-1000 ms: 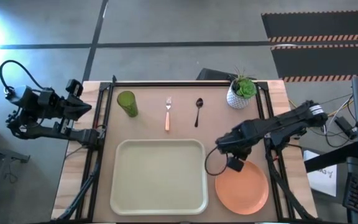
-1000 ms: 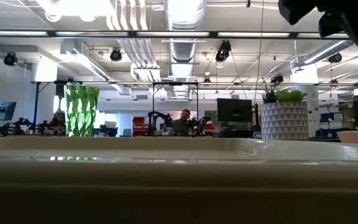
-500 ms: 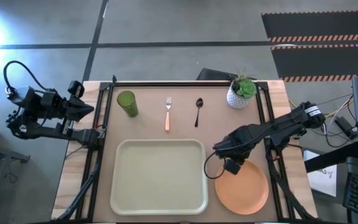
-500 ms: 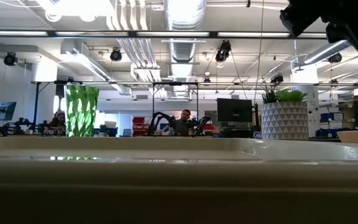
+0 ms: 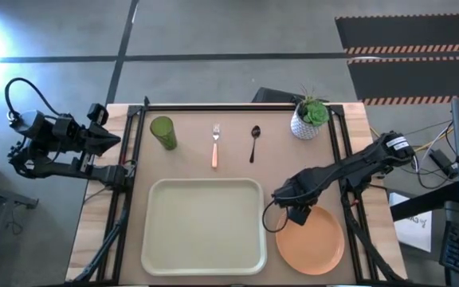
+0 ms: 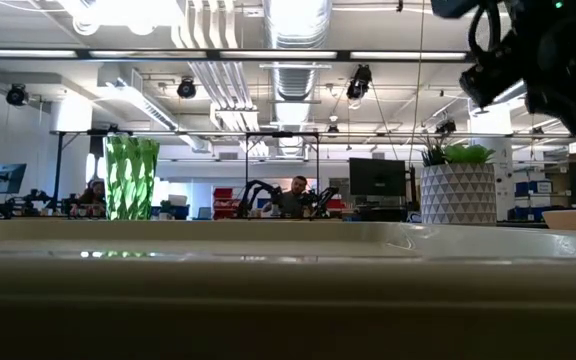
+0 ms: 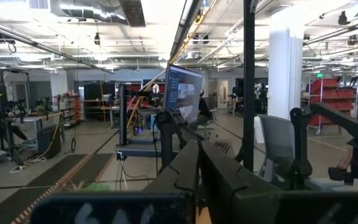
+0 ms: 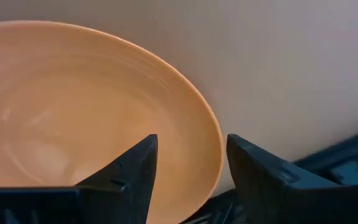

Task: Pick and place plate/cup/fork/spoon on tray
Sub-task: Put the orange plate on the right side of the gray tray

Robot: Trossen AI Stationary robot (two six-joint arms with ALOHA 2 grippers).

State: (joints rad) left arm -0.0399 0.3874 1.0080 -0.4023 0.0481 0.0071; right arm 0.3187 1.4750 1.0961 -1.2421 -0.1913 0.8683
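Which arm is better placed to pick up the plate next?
Right: the right gripper, fingers open, hovers at the plate rim; the left gripper waits off the table's far left edge.

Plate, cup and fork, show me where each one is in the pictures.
plate (image 5: 315,245): high view, on the bare middle of the orange dish, right of the tray.
cup (image 5: 162,131): high view, on the green tumbler's top opening.
fork (image 5: 215,151): high view, on the orange handle.

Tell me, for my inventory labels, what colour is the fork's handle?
Orange-salmon, below silver tines; the fork shows best in the high view.
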